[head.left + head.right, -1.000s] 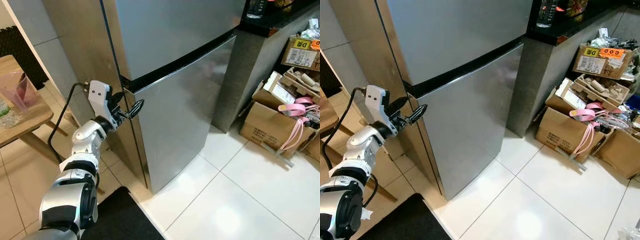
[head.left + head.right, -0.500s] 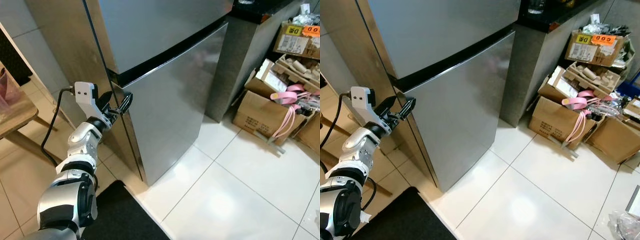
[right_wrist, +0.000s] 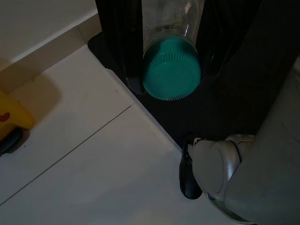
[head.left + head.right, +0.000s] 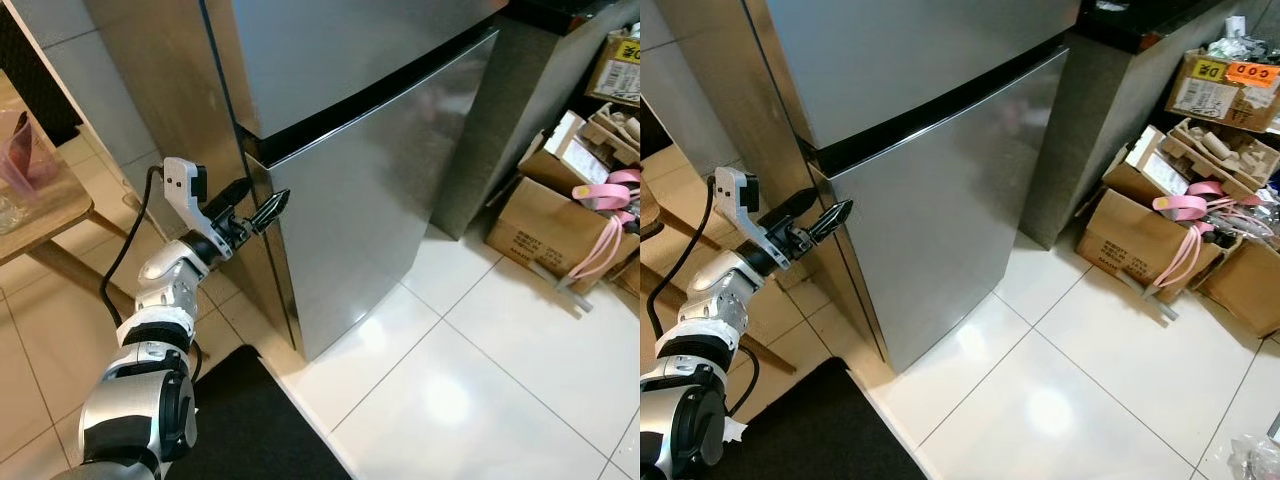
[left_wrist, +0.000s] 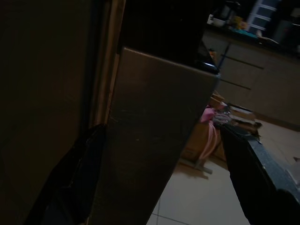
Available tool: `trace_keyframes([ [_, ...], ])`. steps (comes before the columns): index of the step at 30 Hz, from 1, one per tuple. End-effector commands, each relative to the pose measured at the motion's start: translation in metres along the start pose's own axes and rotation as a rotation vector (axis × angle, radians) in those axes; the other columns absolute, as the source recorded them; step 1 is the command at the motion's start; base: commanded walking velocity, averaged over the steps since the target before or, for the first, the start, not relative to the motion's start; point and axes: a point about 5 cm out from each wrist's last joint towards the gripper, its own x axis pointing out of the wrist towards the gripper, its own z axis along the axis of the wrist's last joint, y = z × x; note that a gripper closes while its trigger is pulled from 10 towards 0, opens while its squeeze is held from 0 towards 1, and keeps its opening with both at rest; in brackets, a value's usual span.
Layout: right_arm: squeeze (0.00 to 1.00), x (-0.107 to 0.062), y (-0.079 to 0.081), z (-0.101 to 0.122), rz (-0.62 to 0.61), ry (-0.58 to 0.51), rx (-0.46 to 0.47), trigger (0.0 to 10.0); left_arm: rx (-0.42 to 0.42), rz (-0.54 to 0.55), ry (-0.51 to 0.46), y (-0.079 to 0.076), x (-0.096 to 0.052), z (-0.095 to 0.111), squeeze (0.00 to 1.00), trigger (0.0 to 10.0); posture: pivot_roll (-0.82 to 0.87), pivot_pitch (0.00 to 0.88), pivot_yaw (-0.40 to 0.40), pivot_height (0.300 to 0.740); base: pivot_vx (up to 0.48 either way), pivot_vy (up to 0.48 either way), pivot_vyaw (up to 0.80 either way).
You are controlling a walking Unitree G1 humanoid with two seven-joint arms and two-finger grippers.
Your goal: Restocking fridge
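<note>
Left eye view: the left gripper (image 4: 255,203), fingers spread apart, sits at the left edge of the tall stainless-steel fridge (image 4: 380,170), straddling the lower door's top corner.

Left wrist view: one dark finger lies on each side of the steel door edge (image 5: 154,136).

Right wrist view: the right gripper (image 3: 171,51) has its fingers closed on a clear plastic bottle with a teal ribbed cap (image 3: 172,74), above black mat and white floor tiles (image 3: 84,178).
</note>
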Motion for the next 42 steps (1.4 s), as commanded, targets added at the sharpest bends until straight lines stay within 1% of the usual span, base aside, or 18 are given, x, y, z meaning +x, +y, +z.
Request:
trace_keyframes([
  [1, 0.0, -0.002, -0.001, -0.011, -0.007, 0.039, -0.001, 10.0, -0.03, -0.157, 0.077, -0.02, 0.008, -0.019, 0.0, 10.0, -0.07, 0.153, 0.009, 0.74, 0.0, 0.0, 0.0],
  [7, 0.0, -0.001, 0.0, -0.007, -0.008, 0.034, 0.001, 10.0, -0.024, -0.201, 0.092, -0.023, 0.006, -0.019, 0.0, 10.0, -0.06, 0.137, 0.013, 0.74, 0.0, 0.0, 0.0],
  [11, 0.0, 0.0, 0.002, -0.003, -0.006, 0.025, 0.005, 10.0, -0.024, -0.241, 0.098, -0.029, 0.009, -0.019, 0.0, 10.0, -0.06, 0.131, 0.017, 0.74, 0.0, 0.0, 0.0],
  [13, 0.0, 0.001, 0.003, -0.002, -0.004, 0.021, 0.007, 10.0, -0.028, -0.275, 0.093, -0.034, 0.012, -0.019, 0.0, 10.0, -0.06, 0.126, 0.019, 0.74, 0.0, 0.0, 0.0],
  [14, 0.0, 0.001, 0.003, -0.002, -0.004, 0.021, 0.007, 10.0, -0.028, -0.275, 0.093, -0.034, 0.012, -0.019, 0.0, 10.0, -0.06, 0.126, 0.019, 0.74, 0.0, 0.0, 0.0],
  [19, 0.0, 0.001, 0.004, 0.0, -0.004, 0.017, 0.009, 10.0, -0.041, -0.356, 0.083, -0.051, 0.019, -0.021, 0.0, 10.0, -0.06, 0.117, 0.019, 0.74, 0.0, 0.0, 0.0],
  [21, 0.0, 0.001, 0.004, 0.001, -0.004, 0.017, 0.009, 10.0, -0.037, -0.351, 0.082, -0.052, 0.02, -0.023, 0.0, 10.0, -0.06, 0.114, 0.018, 0.74, 0.0, 0.0, 0.0],
  [26, 0.0, 0.001, 0.004, 0.001, -0.005, 0.017, 0.01, 10.0, -0.025, -0.314, 0.073, -0.049, 0.021, -0.021, 0.0, 10.0, -0.06, 0.116, 0.02, 0.74, 0.0, 0.0, 0.0],
  [27, 0.0, 0.001, 0.004, 0.001, -0.004, 0.018, 0.01, 10.0, -0.012, -0.277, 0.073, -0.045, 0.02, -0.021, 0.0, 10.0, -0.06, 0.116, 0.019, 0.74, 0.0, 0.0, 0.0],
  [30, 0.0, 0.001, 0.004, 0.001, -0.004, 0.018, 0.01, 10.0, -0.003, -0.242, 0.076, -0.041, 0.018, -0.021, 0.0, 10.0, -0.06, 0.116, 0.019, 0.74, 0.0, 0.0, 0.0],
  [33, 0.0, 0.001, 0.004, 0.001, -0.004, 0.019, 0.01, 10.0, 0.038, -0.075, 0.118, -0.022, 0.004, -0.023, 0.0, 10.0, -0.06, 0.117, 0.021, 0.74, 0.0, 0.0, 0.0],
  [34, 0.0, 0.001, 0.004, 0.001, -0.004, 0.019, 0.01, 10.0, 0.038, -0.075, 0.118, -0.022, 0.004, -0.023, 0.0, 10.0, -0.06, 0.117, 0.021, 0.74, 0.0, 0.0, 0.0],
  [35, 0.0, 0.001, 0.004, 0.001, -0.003, 0.019, 0.01, 10.0, 0.048, -0.022, 0.132, -0.016, -0.002, -0.023, 0.0, 10.0, -0.05, 0.116, 0.021, 0.74, 0.0, 0.0, 0.0],
  [36, 0.0, 0.001, 0.004, 0.001, -0.003, 0.019, 0.01, 10.0, 0.048, -0.022, 0.132, -0.016, -0.002, -0.023, 0.0, 10.0, -0.05, 0.116, 0.021, 0.74, 0.0, 0.0, 0.0],
  [37, 0.0, 0.001, 0.004, 0.001, -0.003, 0.019, 0.009, 10.0, 0.063, 0.048, 0.143, -0.007, -0.009, -0.021, 0.0, 10.0, -0.05, 0.116, 0.02, 0.74, 0.0, 0.0, 0.0],
  [38, 0.0, 0.001, 0.004, 0.001, -0.002, 0.019, 0.009, 10.0, 0.074, 0.092, 0.15, -0.002, -0.013, -0.02, 0.0, 10.0, -0.05, 0.116, 0.02, 0.74, 0.0, 0.0, 0.0],
  [41, 0.0, 0.001, 0.005, 0.001, -0.002, 0.021, 0.006, 10.0, 0.123, 0.275, 0.114, 0.019, -0.027, -0.006, 0.0, 10.0, -0.05, 0.114, 0.018, 0.74, 0.0, 0.0, 0.0],
  [42, 0.0, 0.001, 0.005, 0.001, -0.002, 0.021, 0.006, 10.0, 0.123, 0.275, 0.114, 0.019, -0.027, -0.006, 0.0, 10.0, -0.05, 0.114, 0.018, 0.74, 0.0, 0.0, 0.0],
])
